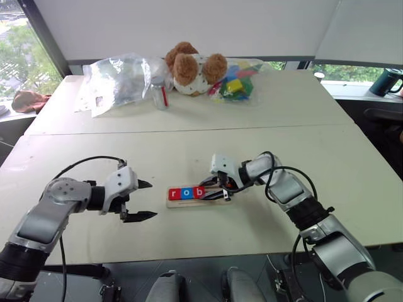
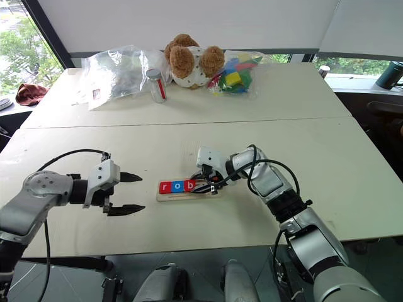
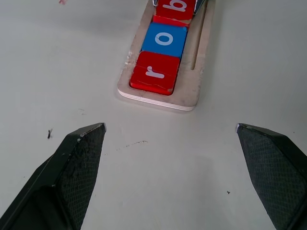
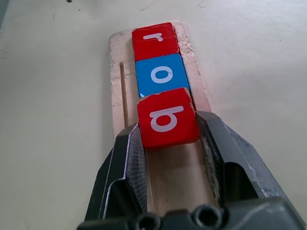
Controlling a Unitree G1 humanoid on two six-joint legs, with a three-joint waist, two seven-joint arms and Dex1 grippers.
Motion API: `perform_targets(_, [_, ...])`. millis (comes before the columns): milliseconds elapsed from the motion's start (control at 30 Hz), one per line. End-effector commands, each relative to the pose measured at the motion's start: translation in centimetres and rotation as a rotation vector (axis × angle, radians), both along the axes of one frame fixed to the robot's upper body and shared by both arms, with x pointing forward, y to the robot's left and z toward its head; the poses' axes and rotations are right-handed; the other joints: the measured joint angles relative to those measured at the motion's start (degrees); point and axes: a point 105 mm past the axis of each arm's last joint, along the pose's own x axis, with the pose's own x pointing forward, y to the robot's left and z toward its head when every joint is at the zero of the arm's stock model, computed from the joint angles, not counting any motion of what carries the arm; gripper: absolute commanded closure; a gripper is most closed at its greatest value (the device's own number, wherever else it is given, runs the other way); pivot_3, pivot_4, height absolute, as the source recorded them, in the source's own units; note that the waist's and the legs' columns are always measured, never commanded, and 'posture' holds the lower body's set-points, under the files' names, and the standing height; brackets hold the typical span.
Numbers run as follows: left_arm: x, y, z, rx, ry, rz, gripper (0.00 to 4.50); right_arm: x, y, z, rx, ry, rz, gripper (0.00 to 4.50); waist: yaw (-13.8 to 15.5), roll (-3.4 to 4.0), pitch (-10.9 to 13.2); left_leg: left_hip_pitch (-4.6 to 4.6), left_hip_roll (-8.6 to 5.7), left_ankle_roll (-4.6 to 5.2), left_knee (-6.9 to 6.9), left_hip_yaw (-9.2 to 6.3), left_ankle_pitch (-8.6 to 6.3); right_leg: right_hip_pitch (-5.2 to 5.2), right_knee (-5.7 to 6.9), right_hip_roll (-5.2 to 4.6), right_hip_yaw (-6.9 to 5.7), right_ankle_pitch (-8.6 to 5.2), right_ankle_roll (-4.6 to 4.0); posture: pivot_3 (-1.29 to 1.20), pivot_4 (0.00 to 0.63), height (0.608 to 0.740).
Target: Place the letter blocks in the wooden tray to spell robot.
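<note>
The wooden tray lies on the white table in front of me. In it sit a red "r" block and a blue "o" block. A red "b" block is third in the row, pressed against the "o". My right gripper is shut on the "b" block from the tray's right end, one finger on each side. My left gripper stands open over the table just left of the tray, nothing between its fingers. The left wrist view looks along the tray from the "r" end.
At the table's far edge are a crumpled clear plastic bag, a small jar, a teddy bear and a bag of multicoloured toy blocks. A dark mug stands far right. Bare table lies around the tray.
</note>
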Motion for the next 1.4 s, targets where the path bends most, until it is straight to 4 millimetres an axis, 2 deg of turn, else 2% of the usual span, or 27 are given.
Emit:
perform_targets(33, [0.1,-0.3,0.6,-0.002,-0.033,-0.011,0.0,0.3,0.4,1.1,0.013,-0.034,0.011,3.35,0.0,0.0,0.0,0.0,0.0,0.0,0.0,0.0,0.0,0.0,0.0,0.0,0.0,0.0,0.0,0.0,0.15,0.74])
perform_targets(233, [0.2,-0.4,0.5,0.0,-0.033,-0.009,0.0,0.4,0.4,1.2,0.022,-0.041,0.0,3.35,0.0,0.0,0.0,0.0,0.0,0.0,0.0,0.0,0.0,0.0,0.0,0.0,0.0,0.0,0.0,0.0,0.15,0.74])
perform_targets(267, [0.2,-0.4,0.5,0.0,-0.033,-0.009,0.0,0.5,0.5,1.3,0.027,-0.05,-0.003,2.31,0.0,0.0,0.0,0.0,0.0,0.0,0.0,0.0,0.0,0.0,0.0,0.0,0.0,0.0,0.0,0.0,0.15,0.74])
perform_targets(333, [0.2,-0.4,0.5,0.004,-0.033,-0.008,0.0,0.7,0.6,1.9,0.046,-0.064,-0.015,1.48,0.0,0.0,0.0,0.0,0.0,0.0,0.0,0.0,0.0,0.0,0.0,0.0,0.0,0.0,0.0,0.0,0.15,0.74])
perform_targets(400, [0.2,-0.2,0.4,0.014,-0.031,-0.007,0.0,0.8,0.7,2.8,0.066,-0.076,-0.022,0.42,0.0,0.0,0.0,0.0,0.0,0.0,0.0,0.0,0.0,0.0,0.0,0.0,0.0,0.0,0.0,0.0,0.15,0.74])
perform_targets(533, [0.4,-0.2,0.5,0.015,-0.032,-0.003,0.0,0.9,0.8,4.5,0.105,-0.103,-0.038,0.42,0.0,0.0,0.0,0.0,0.0,0.0,0.0,-0.01,0.0,0.0,0.0,0.0,0.0,0.0,0.0,0.0,0.15,0.74])
perform_targets(633, [0.5,-0.5,0.8,0.003,-0.042,-0.008,0.0,1.7,-0.2,5.9,0.144,-0.143,-0.124,0.42,0.1,0.0,0.0,0.0,0.0,0.0,0.0,-0.01,0.0,0.0,0.0,0.0,0.0,0.0,0.0,0.0,0.15,0.74])
perform_targets(700, [0.5,-1.1,1.6,-0.041,-0.055,-0.01,0.0,2.9,-1.8,7.5,0.199,-0.177,-0.272,0.42,0.2,0.0,0.0,-0.01,0.0,0.0,0.0,-0.01,0.0,0.0,0.0,-0.01,0.0,0.0,0.0,0.0,0.15,0.74])
perform_targets(767, [0.5,-2.0,3.1,-0.115,-0.069,-0.01,0.0,4.3,-4.6,9.1,0.269,-0.22,-0.508,0.42,0.4,0.0,0.0,-0.03,-0.01,-0.01,0.0,-0.01,0.0,0.0,0.0,-0.04,0.0,0.0,0.0,0.0,0.15,0.74])
perform_targets(833, [0.5,-2.7,4.2,-0.166,-0.072,-0.017,0.0,4.8,-7.0,9.7,0.315,-0.242,-0.727,0.42,0.4,-0.02,0.0,-0.15,-0.01,-0.02,0.02,-0.11,0.0,-0.04,-0.02,-0.05,-0.01,0.0,0.0,0.0,0.15,0.74])
perform_targets(933, [0.5,-3.8,4.8,-0.189,-0.075,-0.041,0.0,4.7,-10.7,8.8,0.324,-0.245,-1.13,0.42,0.2,0.0,0.0,-0.17,-0.02,-0.08,-0.03,-0.14,0.03,-0.09,-0.02,-0.04,-0.01,0.0,0.0,0.0,0.15,0.74])
perform_targets(1000, [0.7,-4.3,4.9,-0.192,-0.073,-0.058,0.0,3.7,-11.8,7.7,0.332,-0.214,-1.301,0.42,-0.1,0.03,-0.1,-0.16,-0.02,-0.24,-0.08,-0.11,0.12,-0.14,0.0,-0.03,0.01,0.0,0.0,0.0,0.15,0.74])
perform_targets(1167, [1.6,-4.6,4.4,-0.172,-0.068,-0.077,0.0,1.8,-10.9,5.0,0.318,-0.153,-1.361,0.42,-0.2,0.06,0.0,-0.19,-0.02,-0.2,-0.1,-0.03,0.12,-0.24,0.08,0.08,0.09,0.0,0.0,0.0,0.15,0.74])
perform_targets(1400, [2.1,-4.8,4.0,-0.162,-0.074,-0.091,0.0,2.3,-10.2,2.8,0.284,-0.088,-1.412,0.42,-0.2,0.06,0.0,-0.12,-0.03,-0.17,-0.05,-0.01,0.11,-0.16,0.11,0.16,0.06,0.0,0.0,0.0,0.15,0.74])
